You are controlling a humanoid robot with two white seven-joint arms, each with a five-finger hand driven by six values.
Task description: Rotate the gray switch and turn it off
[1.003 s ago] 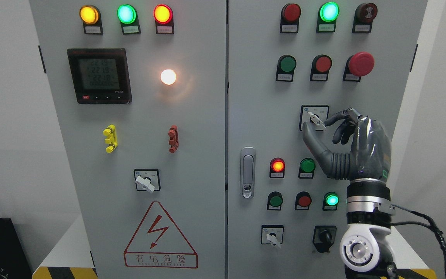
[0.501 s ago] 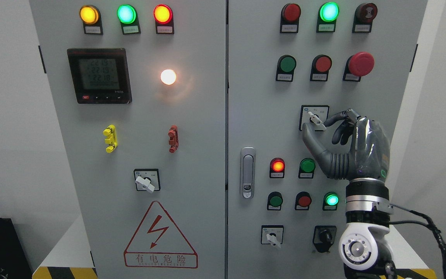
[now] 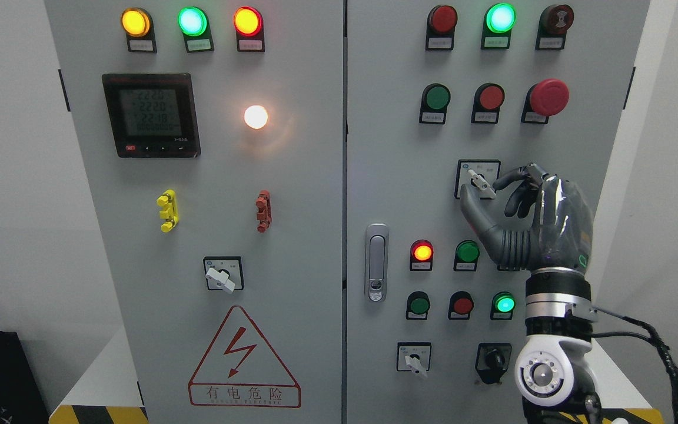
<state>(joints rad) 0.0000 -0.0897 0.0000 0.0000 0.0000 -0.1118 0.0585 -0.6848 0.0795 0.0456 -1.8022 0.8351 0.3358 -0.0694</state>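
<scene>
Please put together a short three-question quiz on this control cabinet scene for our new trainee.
1. True or false: the right hand pinches the gray switch.
2. The mushroom-head button is which colour? A green, B red, C yellow.
3. Fill in: the warning triangle sits on the ___ door.

Key: 1 true, thumb below and a finger at the lever's right end; 2 B; 3 left.

meter (image 3: 151, 115) display: rows 222.0, 222.0, 221.8, digits blurred. warning sign (image 3: 244, 360): lightning bolt, "有电危险", smaller line beneath illegible. button labels too small to read.
</scene>
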